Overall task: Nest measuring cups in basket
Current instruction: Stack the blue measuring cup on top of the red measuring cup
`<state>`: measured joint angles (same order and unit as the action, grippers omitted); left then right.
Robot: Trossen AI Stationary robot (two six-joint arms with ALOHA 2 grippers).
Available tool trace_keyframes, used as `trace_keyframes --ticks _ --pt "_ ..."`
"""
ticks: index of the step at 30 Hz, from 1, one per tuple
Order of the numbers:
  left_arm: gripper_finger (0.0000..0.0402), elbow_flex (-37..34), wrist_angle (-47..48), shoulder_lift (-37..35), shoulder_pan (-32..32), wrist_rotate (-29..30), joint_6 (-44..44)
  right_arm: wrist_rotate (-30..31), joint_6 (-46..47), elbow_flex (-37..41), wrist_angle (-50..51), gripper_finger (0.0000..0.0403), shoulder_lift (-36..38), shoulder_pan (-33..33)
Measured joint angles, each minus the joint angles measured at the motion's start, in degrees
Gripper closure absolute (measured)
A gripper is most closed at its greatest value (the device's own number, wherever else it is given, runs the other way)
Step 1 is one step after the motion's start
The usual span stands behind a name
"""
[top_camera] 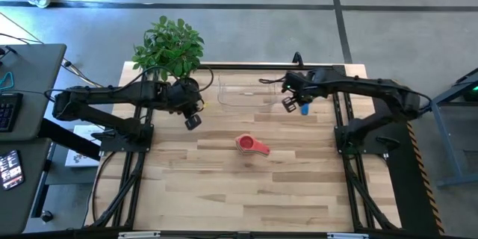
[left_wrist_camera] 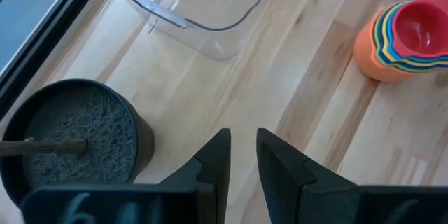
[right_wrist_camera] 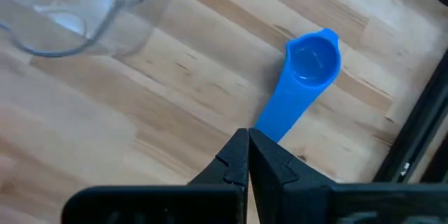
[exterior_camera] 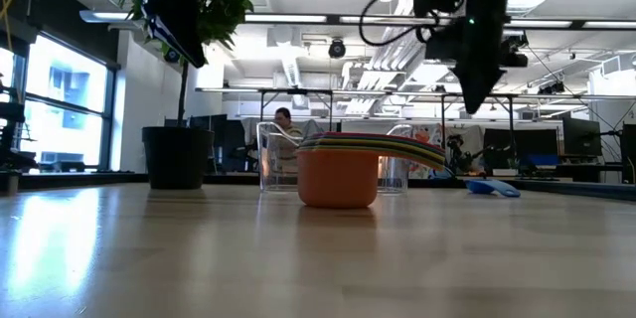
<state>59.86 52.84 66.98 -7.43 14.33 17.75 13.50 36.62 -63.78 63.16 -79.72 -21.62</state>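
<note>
The basket (top_camera: 245, 93) sits at the far middle of the table (top_camera: 224, 187), clear and low-walled, with nothing visible inside it. The stack (top_camera: 251, 145) of nested cups – red innermost on top, orange outermost at the bottom, yellow, green and purple rims between – rests on the bare wood near the table's centre, in front of the basket and apart from it. The blue cup (right_wrist_camera: 305, 87) lies alone on the wood just to the right of the basket, bowl up, handle pointing toward the right gripper (right_wrist_camera: 248, 155), which hangs well above the handle's end with its fingers pressed together and holding nothing. The left gripper (left_wrist_camera: 242, 159) hovers near the basket's left end beside the plant pot (left_wrist_camera: 70, 136) (dark, round, filled with soil) – its jaws stand a narrow gap apart, empty. A person (exterior_camera: 283, 119) sits in the room beyond
</note>
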Motion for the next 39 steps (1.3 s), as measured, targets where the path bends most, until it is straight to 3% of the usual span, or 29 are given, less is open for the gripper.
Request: trace_keyframes --ticks 5,18,29,39 --pt "0.0339 0.0 -0.04 0.0 -0.76 0.0 0.17 -0.28 -4.35 5.97 -5.15 0.0396 1.48 -4.47" --pt "0.0339 0.0 -0.11 0.0 -3.1 -0.02 2.87 -2.64 -14.38 14.98 -21.77 0.0312 1.25 -15.37" --pt "0.0339 0.0 -0.13 0.0 -3.45 0.0 3.1 -3.46 -17.2 15.11 -25.17 0.0308 -6.4 -16.4" --pt "0.0339 0.0 -0.13 0.0 -3.45 0.31 3.05 0.48 -17.16 15.14 -28.21 0.0308 -12.44 -16.4"
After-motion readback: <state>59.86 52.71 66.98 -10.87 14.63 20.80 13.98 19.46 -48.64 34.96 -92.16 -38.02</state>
